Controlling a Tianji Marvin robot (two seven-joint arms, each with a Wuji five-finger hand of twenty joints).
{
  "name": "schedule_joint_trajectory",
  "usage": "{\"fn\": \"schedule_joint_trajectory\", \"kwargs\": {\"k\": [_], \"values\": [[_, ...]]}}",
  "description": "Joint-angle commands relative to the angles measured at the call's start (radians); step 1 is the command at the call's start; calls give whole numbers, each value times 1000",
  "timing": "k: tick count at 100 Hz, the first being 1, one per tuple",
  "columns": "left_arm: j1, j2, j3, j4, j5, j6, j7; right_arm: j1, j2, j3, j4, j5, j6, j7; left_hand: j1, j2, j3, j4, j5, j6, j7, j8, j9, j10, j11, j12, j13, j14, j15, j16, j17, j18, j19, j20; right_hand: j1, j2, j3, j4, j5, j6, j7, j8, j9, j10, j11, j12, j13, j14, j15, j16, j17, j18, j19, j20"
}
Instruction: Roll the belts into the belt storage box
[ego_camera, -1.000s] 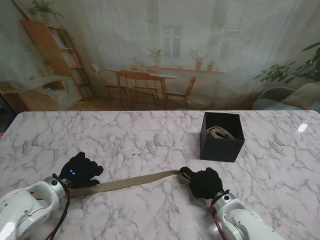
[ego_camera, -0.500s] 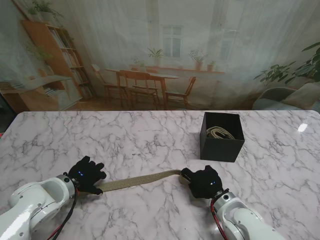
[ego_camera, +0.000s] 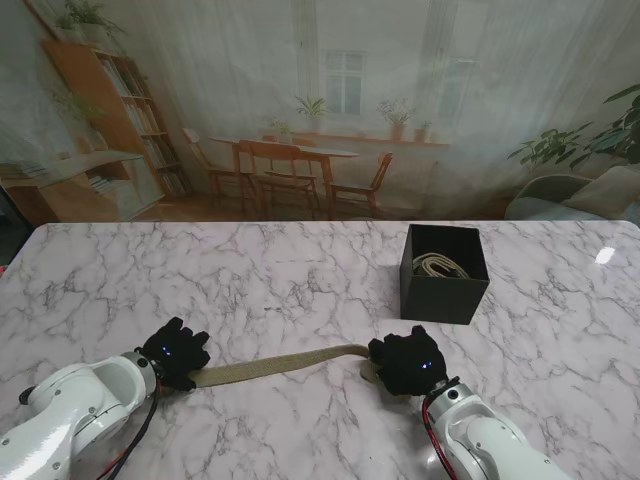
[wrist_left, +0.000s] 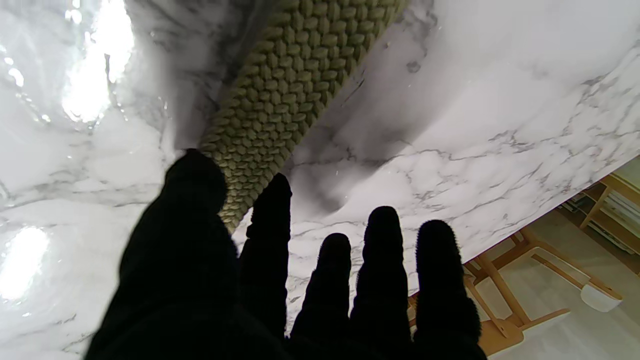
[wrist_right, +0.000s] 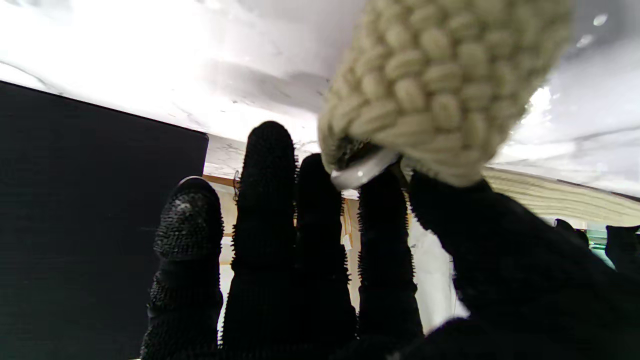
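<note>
- Since a second ago the left hand (ego_camera: 176, 352) has come down toward the table, and the right hand (ego_camera: 408, 364) has shifted a little toward the box (ego_camera: 444, 273).
- The belt lies on the table (ego_camera: 300, 270) near me, running left to right between the two hands, well apart from the box.
- In the left wrist view the thumb (wrist_left: 195, 190) and first finger (wrist_left: 270, 210) sit either side of the belt's end; the other fingers are spread and touch nothing. It looks like a light pinch, probably to keep the strap straight and taut, but I cannot tell whether it truly grips.
- The right hand is closed on the belt's other end: the woven end (wrist_right: 440, 90) curls over the thumb side, with a bit of metal, likely the buckle, showing under it. Holding here suits starting the coil from the buckle end.
- The box stands far right and already holds one pale coiled belt (ego_camera: 440, 264); this one is not yet rolled.
</note>
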Motion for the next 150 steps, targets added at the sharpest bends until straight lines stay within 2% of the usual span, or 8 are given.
{"fn": "schedule_joint_trajectory", "kwargs": {"k": [1,19,26,44,83,98,112,150], "values": [[-2,1,6,10,6,5,-19,-12,1,-5,10,-5,7,9,75,-36,30,14,42,-28,91,43,14,7,30,19,-10,1,-4,-4,7,-2,-5,17,14,-23,31,-8,97,-108,137,72,-98,22,16,16,-82,-9,-5,4,-37,-2,-11,17],[13,0,-9,3,20,12,-16,-14,6,1,11,-28,-2,-8,50,-9,21,9,-18,-28,150,11,24,2,43,30,-5,1,-3,-3,10,-2,3,11,-72,-35,35,6,-14,-62,65,42,-217,34,70,29,-225,3,-5,-40,-115,-24,-34,20],[25,-1,-21,-2,29,20,-4,-16,7,6,11,-32,-13,-15,-11,40,-12,7,-27,-1,25,-74,16,6,32,19,-11,7,-11,-9,4,0,2,9,-193,-4,59,131,-61,31,-140,129,-267,50,80,28,-275,13,-1,-60,-151,-28,-47,24],[44,-3,-44,-11,41,29,5,-40,8,39,-11,-43,-41,-32,-117,111,-85,6,-62,55,-312,-310,-3,15,-7,-18,-20,15,-19,-20,-7,11,-10,7,-298,30,-93,139,-135,86,-193,162,-400,91,75,20,-385,26,-7,-71,-216,-34,-66,28],[51,-3,-49,-19,41,23,-11,-76,29,80,-51,-141,-44,25,-133,80,-79,7,-33,50,-314,-294,-4,14,-17,-26,-18,13,-21,-21,-6,12,-19,8,-187,-42,-275,177,-28,51,-138,283,-463,128,-12,-34,-427,45,-93,-109,-262,6,-137,24],[45,-1,-44,-16,51,15,-11,-68,28,67,-38,-137,-28,13,-70,75,-51,10,15,33,-196,-197,14,8,-2,-16,-4,-7,-18,-22,3,7,-15,10,-127,-100,1,17,101,-114,60,141,-429,117,-19,-43,-415,43,-101,-110,-269,25,-152,25],[37,0,-31,-6,64,24,-18,-61,26,59,-29,-125,-25,-2,55,-15,3,11,4,-32,85,97,46,0,40,20,15,-16,-8,-16,16,0,-2,8,-83,-74,33,12,196,-184,115,126,-405,102,-9,-39,-415,41,-107,-113,-280,38,-160,24],[58,-2,-59,-8,67,39,19,-58,26,55,-26,-124,-20,2,82,0,8,13,-54,-20,188,86,52,-5,63,40,31,-20,2,-4,26,-1,14,4,-72,-57,41,12,188,-174,127,123,-396,97,-13,-35,-417,44,-136,-127,-295,52,-182,18]]}}
